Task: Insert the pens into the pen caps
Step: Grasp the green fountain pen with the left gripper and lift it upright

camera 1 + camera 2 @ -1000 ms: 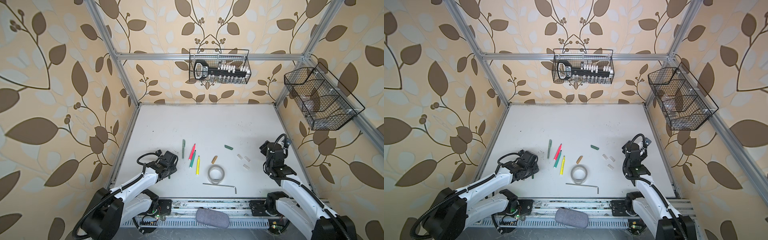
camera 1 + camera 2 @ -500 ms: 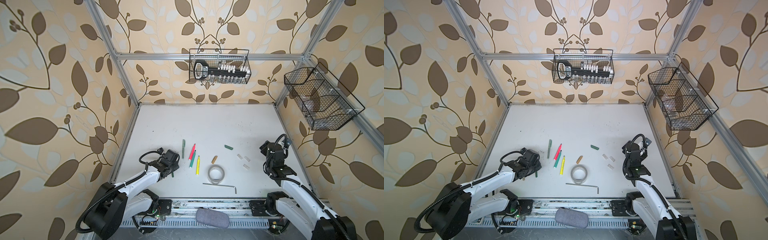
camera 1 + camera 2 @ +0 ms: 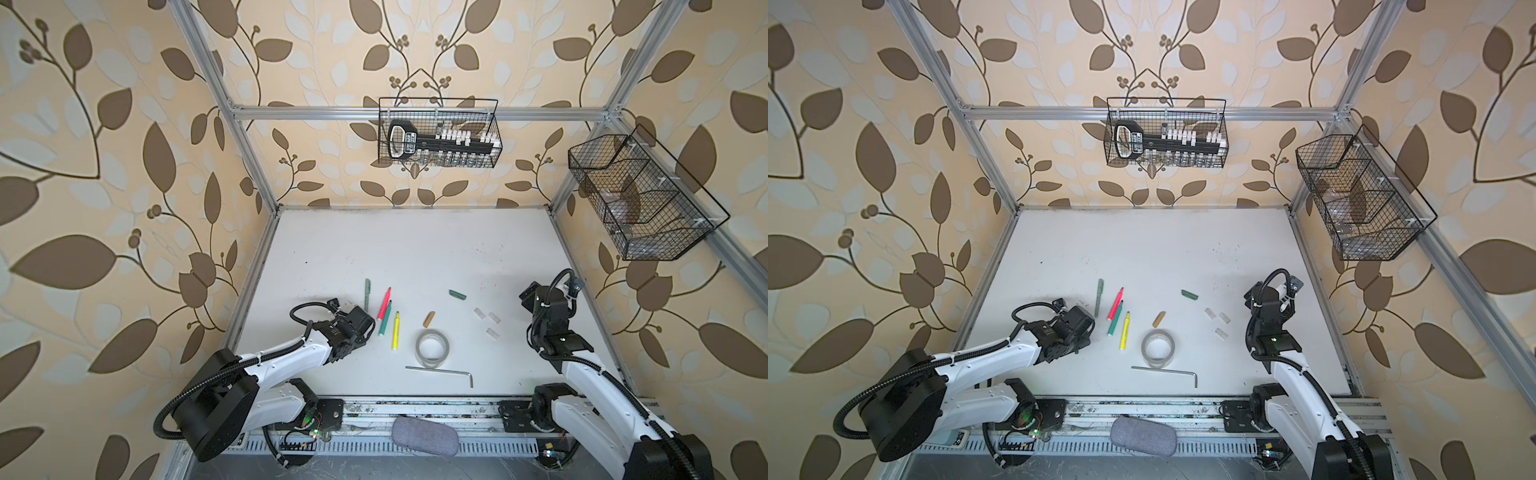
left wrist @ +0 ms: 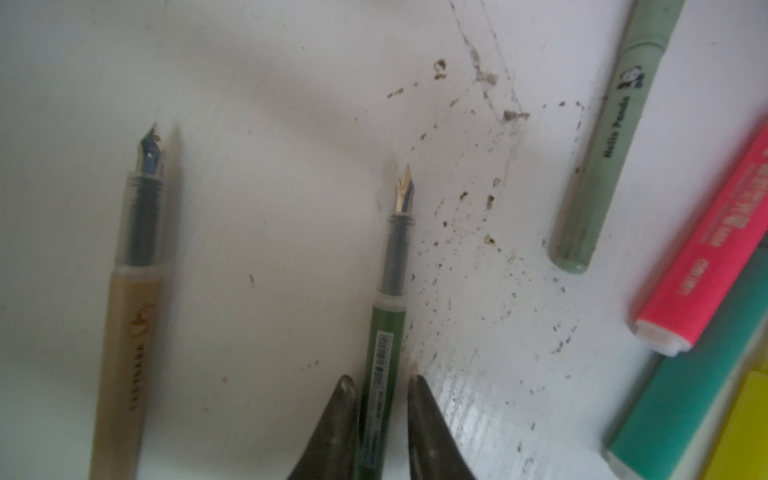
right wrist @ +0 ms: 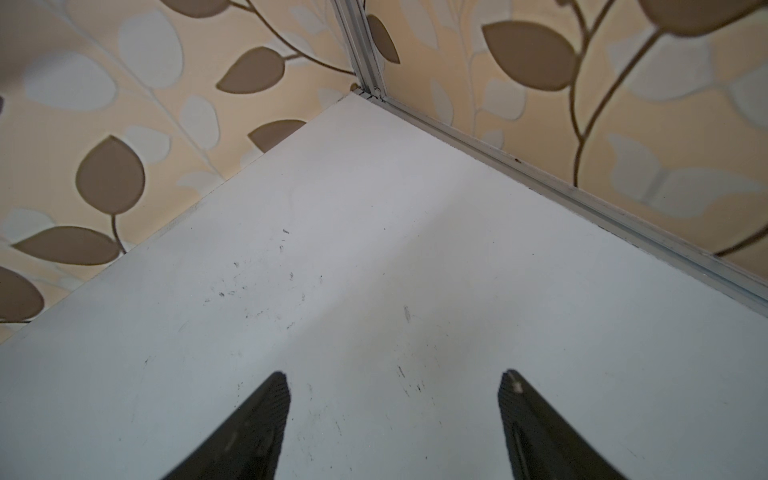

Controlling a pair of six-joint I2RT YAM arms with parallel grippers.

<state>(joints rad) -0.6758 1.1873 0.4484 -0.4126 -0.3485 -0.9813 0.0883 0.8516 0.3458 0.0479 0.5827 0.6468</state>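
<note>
as left tool [image 4: 380,381] straddles it, dark green pen [image 4: 386,328] lies flat

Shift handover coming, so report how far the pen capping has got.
Done: nothing; the tan cap and green cap lie loose, only the light green pen is capped. In hand: the left claw straddles the dark green pen, grip not certain. Remaining: every uncapped pen; the right claw hangs open over the table.

Noted on left arm [image 3: 286,361]: white link shells, black joint housings, big black drum at base, black corrugated cable alongside, white ties. Same white-and-black build on right arm [image 3: 590,378], cable looped at wrist. Right gripper [image 5: 394,374] fingers [image 5: 257,428] black, tapered, matte.
</note>
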